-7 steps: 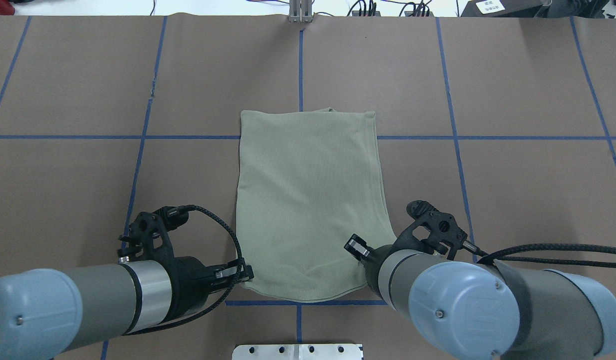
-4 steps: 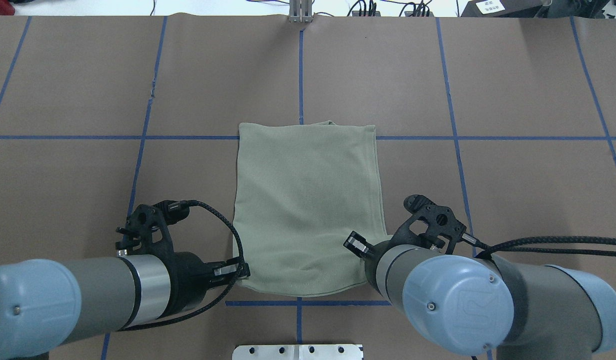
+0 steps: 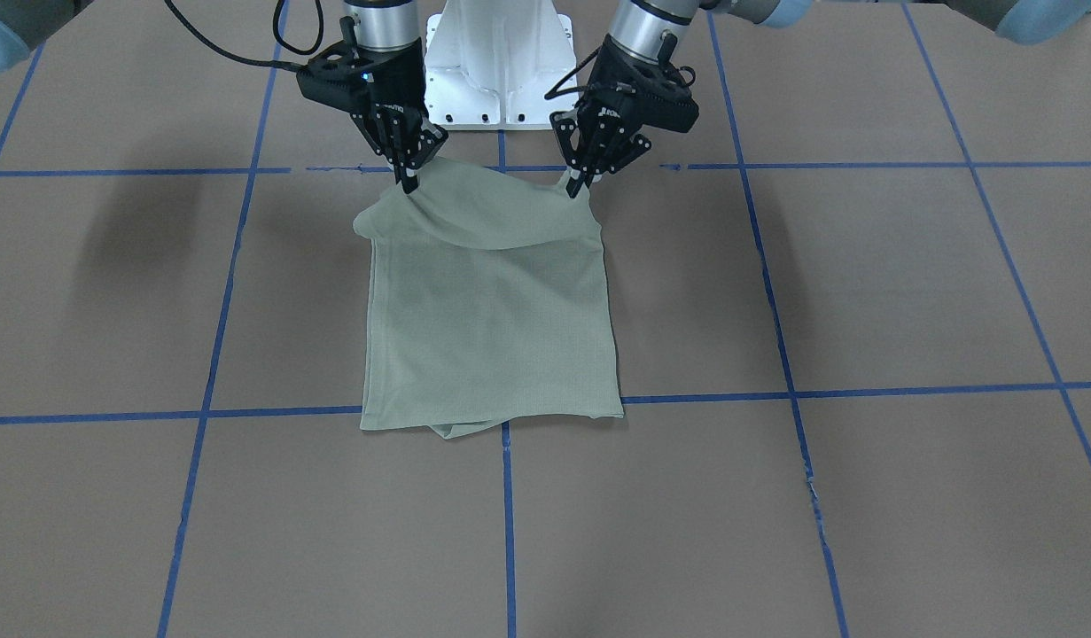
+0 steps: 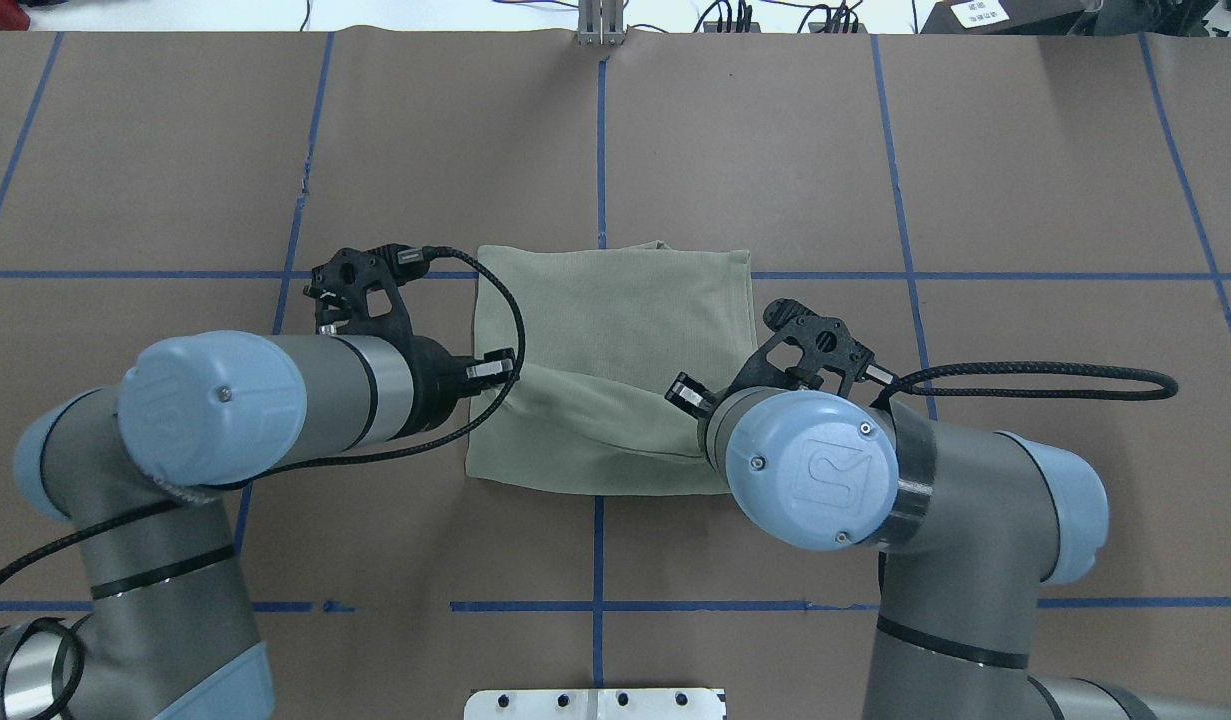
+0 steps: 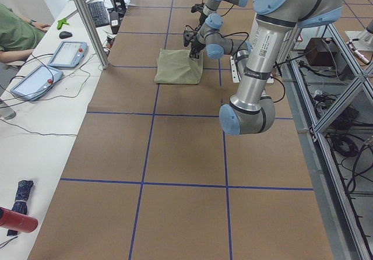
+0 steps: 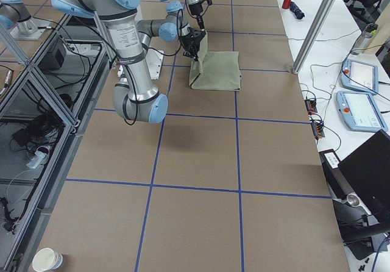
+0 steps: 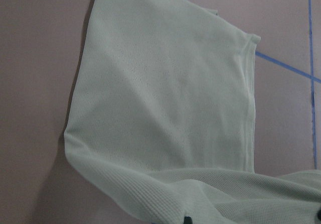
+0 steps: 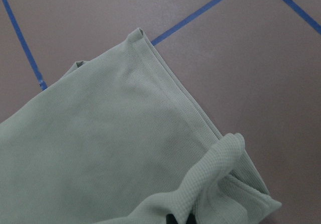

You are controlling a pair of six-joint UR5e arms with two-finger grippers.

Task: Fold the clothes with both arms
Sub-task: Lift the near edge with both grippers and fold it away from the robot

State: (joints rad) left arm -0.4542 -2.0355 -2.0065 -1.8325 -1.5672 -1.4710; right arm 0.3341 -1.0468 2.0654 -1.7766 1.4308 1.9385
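Observation:
The pale sage-green shirt lies as a folded rectangle on the brown table; it also shows in the overhead view. Its edge nearest the robot is lifted and sags between both grippers. My left gripper is shut on one corner of that edge, and shows at the cloth's left side in the overhead view. My right gripper is shut on the other corner; in the overhead view its wrist hides the fingertips. Both wrist views show the raised fold over the flat cloth.
The white pedestal base stands just behind the grippers. Blue tape lines grid the table. A metal post stands at the far edge. A person and tablets are beyond the far side. A paper cup sits on the table's edge.
Both grippers have moved away from the robot, carrying the shirt's near edge with them. The near part of the shirt now rides up over the rest.

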